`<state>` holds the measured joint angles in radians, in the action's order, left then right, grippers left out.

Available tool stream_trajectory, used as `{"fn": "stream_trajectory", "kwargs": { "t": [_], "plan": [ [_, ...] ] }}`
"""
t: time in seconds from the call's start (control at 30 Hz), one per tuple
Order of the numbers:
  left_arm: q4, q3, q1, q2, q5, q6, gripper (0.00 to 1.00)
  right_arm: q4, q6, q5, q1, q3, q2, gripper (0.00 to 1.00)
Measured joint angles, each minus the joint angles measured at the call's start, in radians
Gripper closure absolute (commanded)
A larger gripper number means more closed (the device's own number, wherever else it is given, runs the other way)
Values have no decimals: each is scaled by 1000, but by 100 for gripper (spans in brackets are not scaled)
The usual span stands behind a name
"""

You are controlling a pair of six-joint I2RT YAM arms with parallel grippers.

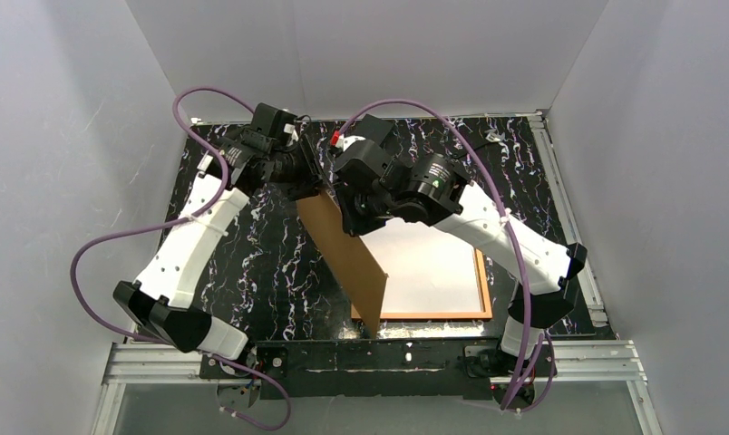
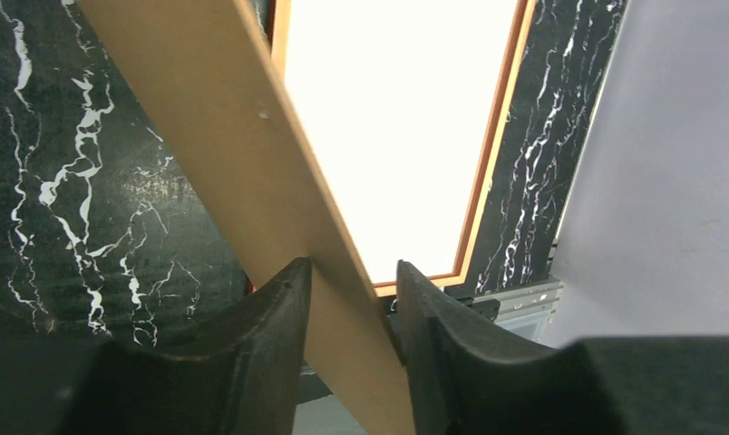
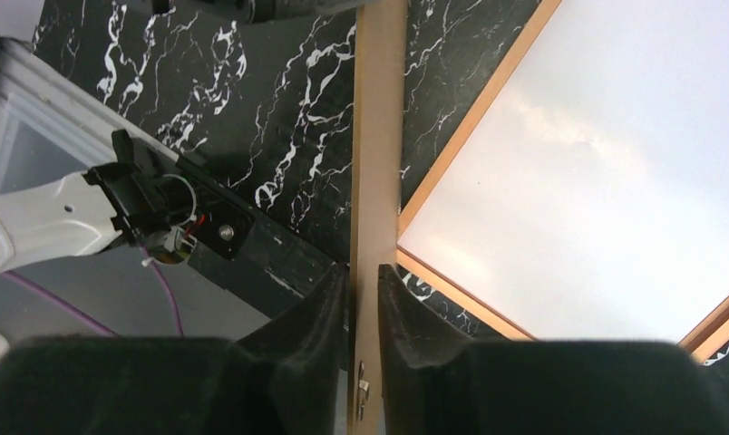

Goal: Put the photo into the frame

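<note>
Photo (image 1: 433,263) lies back-up in the frame (image 1: 433,316), near right on the counter (image 1: 252,263), just right of the left end effector (image 2: 347,272) and right end effector (image 3: 363,272). Both straddle the tilted cardboard board (image 1: 347,254); whether either clamps it cannot be told.

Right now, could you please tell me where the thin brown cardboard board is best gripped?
Probably the raised top edge of the thin brown cardboard board, from above, jaws straddling its thickness: it stands tilted on its lower edge, faces too broad to span.
</note>
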<state>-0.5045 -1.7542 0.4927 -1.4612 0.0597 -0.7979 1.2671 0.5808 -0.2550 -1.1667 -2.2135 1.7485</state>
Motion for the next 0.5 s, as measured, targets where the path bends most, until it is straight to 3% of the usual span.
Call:
{"fn": "stream_trajectory", "kwargs": {
  "t": [0.3, 0.5],
  "plan": [
    [18, 36, 0, 41, -11, -2, 65, -76, 5, 97, -2, 120, -76, 30],
    [11, 77, 0, 90, -28, 11, 64, -215, 19, 162, 4, 287, -289, 22]
  ]
}}
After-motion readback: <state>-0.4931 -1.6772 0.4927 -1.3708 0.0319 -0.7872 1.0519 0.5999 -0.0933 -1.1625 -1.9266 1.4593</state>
